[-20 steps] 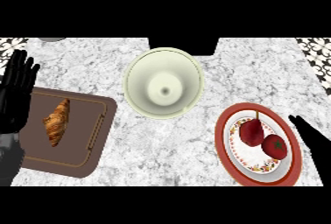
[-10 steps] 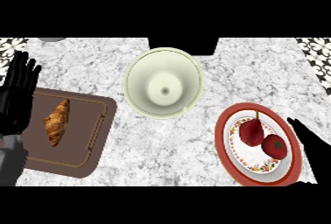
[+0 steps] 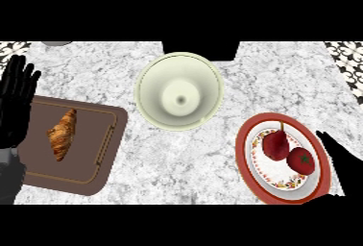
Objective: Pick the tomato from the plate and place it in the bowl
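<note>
A red tomato lies on a red-rimmed plate at the right, next to a dark red pear-shaped fruit. A pale green bowl stands at the top middle, with nothing in it. My right hand shows at the right edge, just right of the plate, fingers straight, close to the tomato but apart from it. My left hand rests open at the far left, fingers up.
A brown cutting board at the left carries a croissant. The marble counter lies between board and plate. Dark patterned tiles show at the top right corner.
My right hand's fingertips have stayed at about the same spot by the plate's right rim, no nearer the tomato. My left hand has shifted slightly left.
</note>
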